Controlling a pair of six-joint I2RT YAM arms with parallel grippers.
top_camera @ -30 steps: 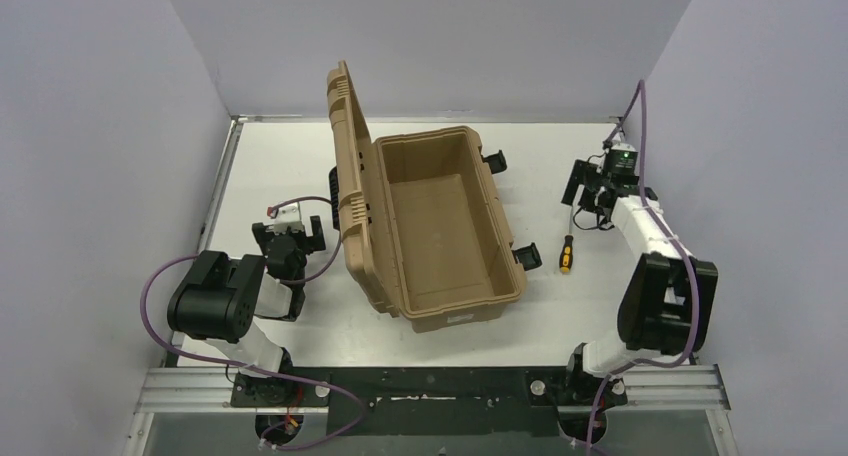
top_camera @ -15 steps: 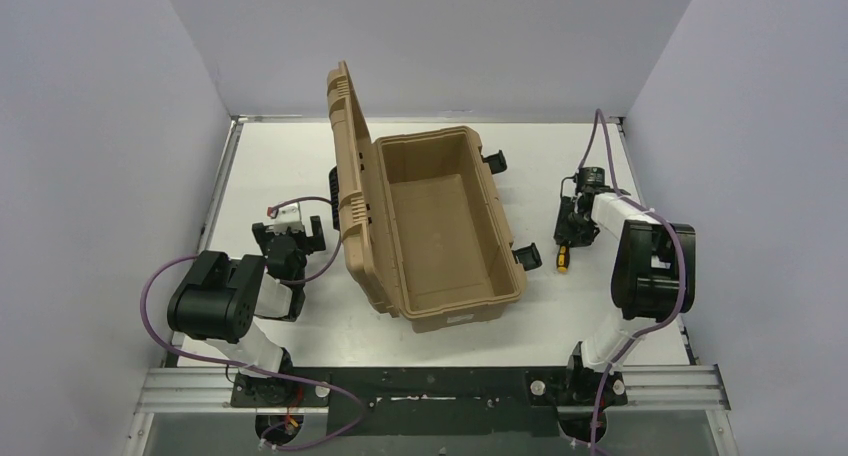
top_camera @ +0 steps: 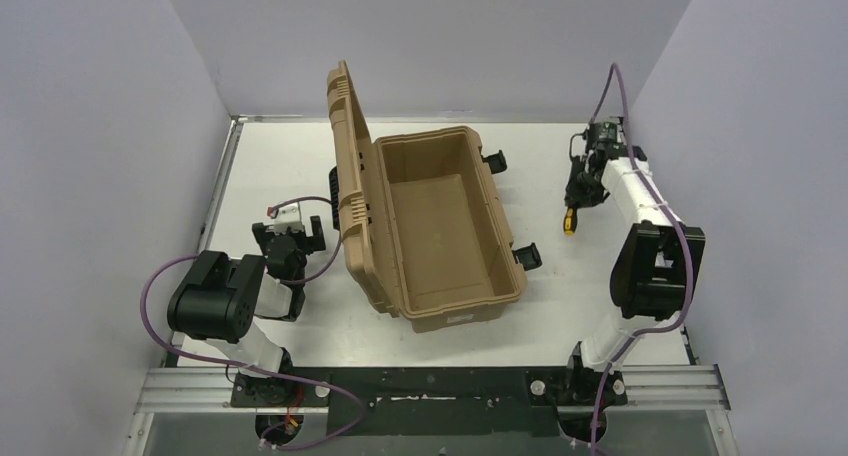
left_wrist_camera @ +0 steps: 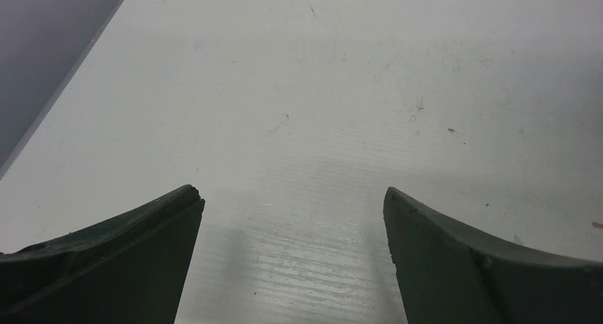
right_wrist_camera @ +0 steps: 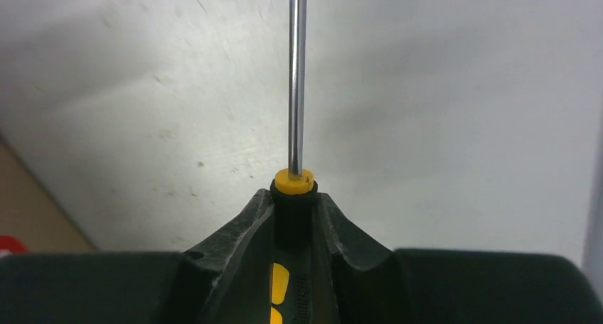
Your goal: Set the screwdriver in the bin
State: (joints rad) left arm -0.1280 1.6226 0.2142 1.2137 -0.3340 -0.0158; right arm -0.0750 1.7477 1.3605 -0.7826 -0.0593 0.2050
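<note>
The screwdriver [top_camera: 570,220], with a black and yellow handle and thin silver shaft, hangs off the table on the right, and my right gripper [top_camera: 577,198] is shut on its handle. In the right wrist view the handle [right_wrist_camera: 294,196] sits pinched between the fingers and the shaft [right_wrist_camera: 296,75] points away over the white table. The bin [top_camera: 462,311], a tan case, stands open in the middle with its ribbed lid [top_camera: 349,166] upright on the left side; its inside is bare. My left gripper [top_camera: 289,238] rests open left of the bin, with only bare table between its fingers [left_wrist_camera: 163,231].
Black latches [top_camera: 526,257] stick out from the bin's right side toward the right arm. A tan edge of the bin [right_wrist_camera: 21,196] shows at the left of the right wrist view. Grey walls close in the table on three sides.
My right gripper came down onto the lying screwdriver, shut on its handle and lifted it toward the back of the table. The left arm and the bin stayed still.
</note>
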